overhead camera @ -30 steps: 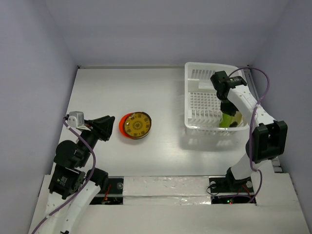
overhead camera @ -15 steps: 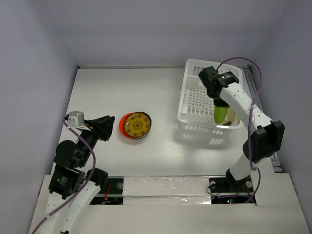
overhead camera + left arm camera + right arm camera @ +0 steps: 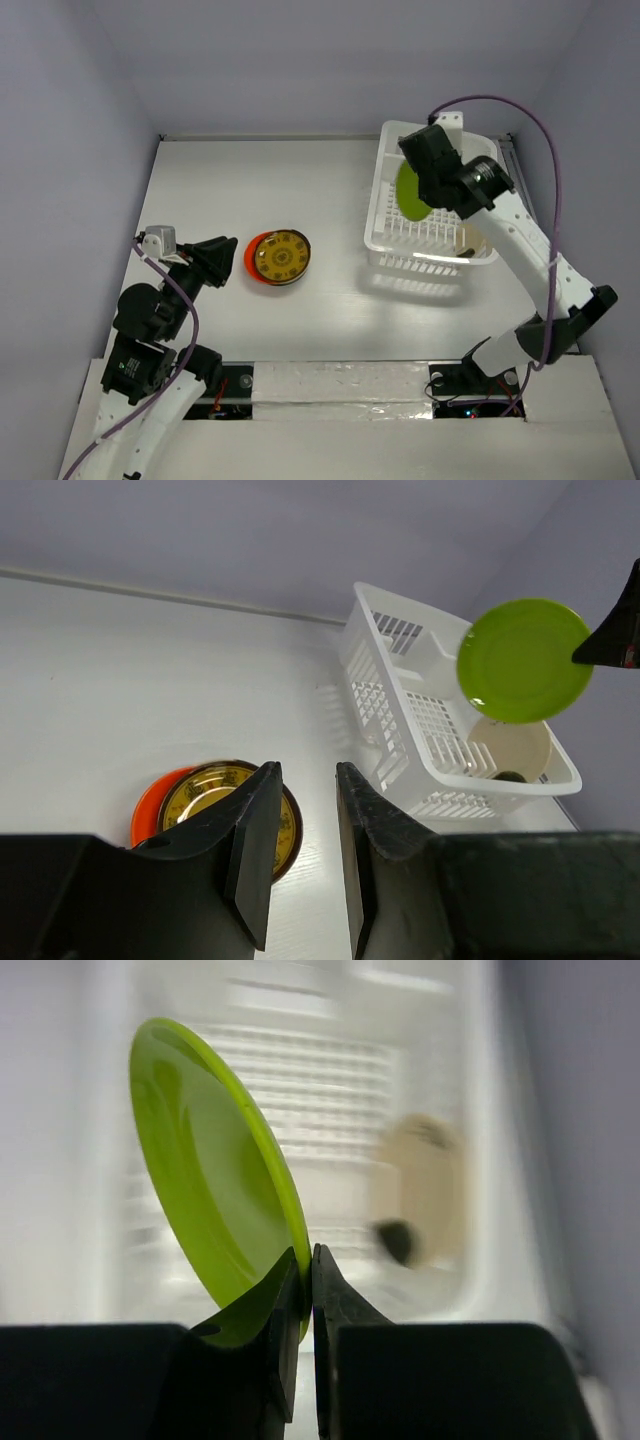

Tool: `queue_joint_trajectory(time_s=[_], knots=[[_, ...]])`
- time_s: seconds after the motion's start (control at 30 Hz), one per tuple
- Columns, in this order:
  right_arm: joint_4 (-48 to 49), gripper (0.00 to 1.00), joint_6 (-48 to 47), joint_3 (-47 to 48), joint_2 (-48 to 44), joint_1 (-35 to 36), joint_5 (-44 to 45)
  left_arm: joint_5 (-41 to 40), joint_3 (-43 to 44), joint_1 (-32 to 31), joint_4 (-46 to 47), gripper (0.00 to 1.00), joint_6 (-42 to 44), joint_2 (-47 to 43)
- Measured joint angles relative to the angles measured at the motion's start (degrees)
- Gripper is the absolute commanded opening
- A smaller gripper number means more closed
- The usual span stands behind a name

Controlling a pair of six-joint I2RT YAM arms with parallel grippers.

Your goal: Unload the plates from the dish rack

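My right gripper (image 3: 421, 193) is shut on the rim of the yellow-green plate (image 3: 408, 190) and holds it on edge above the white dish rack (image 3: 415, 263). In the right wrist view the jaws (image 3: 308, 1260) pinch the plate's lower rim (image 3: 215, 1200). A cream plate (image 3: 473, 240) leans in the rack's near right corner, with a small dark thing (image 3: 510, 776) beside it. On the table, a glossy tan-brown plate (image 3: 281, 256) lies on the orange-red plate (image 3: 249, 263). My left gripper (image 3: 230, 250) is open and empty just left of that stack. No teal plate is in view.
The rack stands at the far right of the white table (image 3: 260, 190), close to the right wall. Grey walls close the table in at the back and both sides. In the left wrist view the rack (image 3: 390, 720) lies right of the stack (image 3: 215, 790).
My right gripper has lifted the yellow-green plate out of the rack's near right corner, up and to the far left. The rack slid a little to the left. The left arm has stayed put.
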Motion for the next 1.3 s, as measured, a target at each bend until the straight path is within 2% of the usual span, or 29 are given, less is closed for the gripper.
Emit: queue_joint_trajectory(time_s=[0.17,0.33,0.57,0.67,0.7,0.77,0.8,0.93,1.0,1.07,1.13,1.17,1.2,1.27,1.3], knots=[[22.9,0.00,0.0,-11.6,-4.5,8.6,-19.0,-0.2,0.0,0.1,0.0,0.26,0.0,0.2],[42.1,0.00,4.2,-20.1,3.5,11.8,-37.2,-0.4,0.0,0.1,0.0,0.26,0.0,0.3],[52.1,0.00,9.6,-20.6,16.8,15.2,-47.5,-0.5,0.0,0.9,0.0,0.26,0.0,1.0],[53.2,0.05,11.5,-20.6,19.2,15.5,-49.2,-0.5,0.0,1.3,0.0,0.26,0.0,1.2],[53.4,0.12,11.9,-20.6,19.6,15.5,-49.5,-0.5,0.0,1.3,0.0,0.26,0.0,1.2],[53.4,0.19,12.6,-20.6,20.2,15.5,-49.9,-0.4,0.0,1.5,0.0,0.26,0.0,1.2],[53.4,0.32,12.8,-20.6,20.2,15.5,-50.1,-0.4,0.0,1.7,0.0,0.26,0.0,1.2],[53.2,0.65,13.3,-20.6,20.2,15.5,-49.7,-0.4,0.0,2.0,0.0,0.26,0.0,1.2],[52.9,0.68,13.0,-20.6,20.1,15.6,-49.2,-0.4,0.0,2.0,0.0,0.26,0.0,1.2],[52.0,0.66,12.9,-20.7,19.5,15.6,-47.7,-0.4,0.0,2.0,0.0,0.26,0.0,1.2],[50.7,0.54,12.5,-21.6,17.2,15.8,-43.8,-0.3,0.0,2.0,0.0,0.26,0.0,1.2],[49.9,0.46,12.5,-22.3,15.5,15.8,-41.8,-0.3,0.0,2.1,0.0,0.26,0.0,1.2],[49.1,0.21,12.6,-23.3,12.9,15.8,-39.0,-0.2,0.0,2.2,0.0,0.26,0.0,1.2],[47.5,0.02,12.8,-26.1,5.9,15.2,-33.3,0.1,0.0,2.4,0.0,0.26,0.0,1.2],[46.8,0.00,13.3,-27.7,1.6,14.3,-30.3,0.2,0.0,2.4,0.1,0.26,0.0,1.2]])
